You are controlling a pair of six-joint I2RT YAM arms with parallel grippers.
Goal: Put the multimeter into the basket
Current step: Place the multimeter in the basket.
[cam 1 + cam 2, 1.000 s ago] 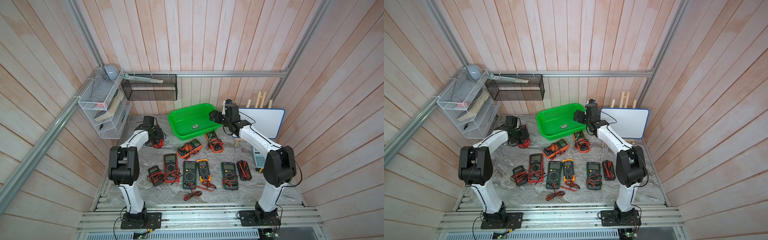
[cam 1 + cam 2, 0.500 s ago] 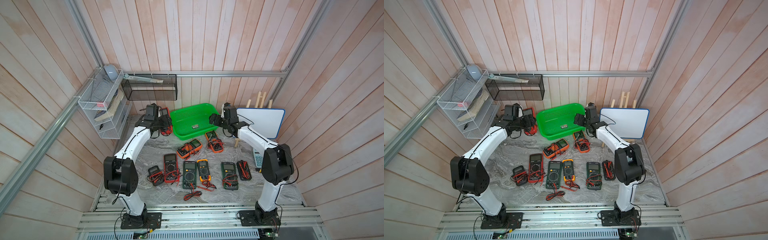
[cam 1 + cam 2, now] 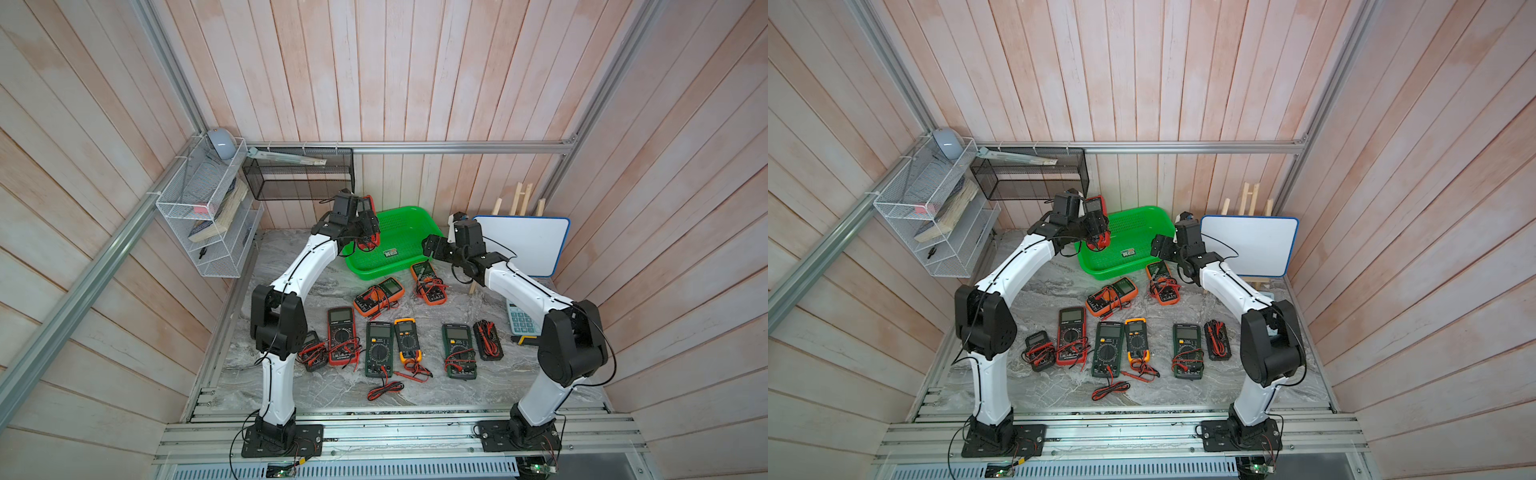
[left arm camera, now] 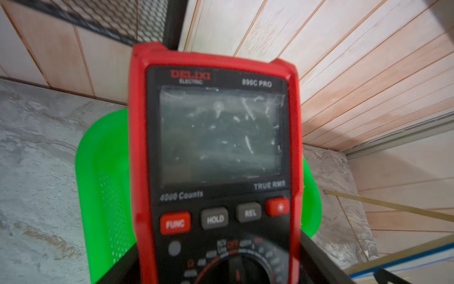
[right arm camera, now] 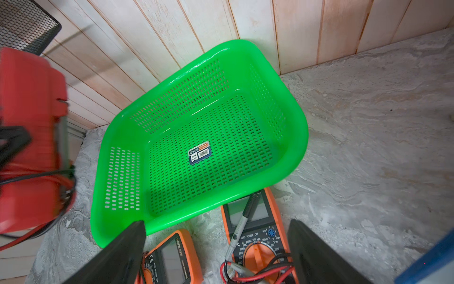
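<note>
Gripping the red multimeter (image 4: 216, 147) across its lower body, the left jaws stand partly closed on its 2 sides. The display end projects beyond them, with the face turned toward the left wrist camera. The unit is held in the air at the left rim of the basket (image 3: 411, 237), clear of the counter (image 3: 457, 307) and not inside the basket. Red and black test leads (image 5: 36, 173) are bundled on its lower part, and some loops hang below it.

The right jaws are spread wide and hold nothing. In the right wrist view the 2 fingers (image 5: 122, 250) sit well apart, raised over the near side of the basket.

Beneath them, 2 orange multimeters (image 3: 379, 294) (image 3: 429, 282) lie on the counter just beside the basket's near rim, each with leads on top. A barcode label (image 5: 200, 152) lies on the basket floor.

Farther from the basket on its near side, a row of further multimeters (image 3: 379, 349) lies face up. A whiteboard (image 3: 523, 245) leans to the right of the basket. A black mesh bin (image 3: 299, 178) hangs on the wall behind the basket's left end.
</note>
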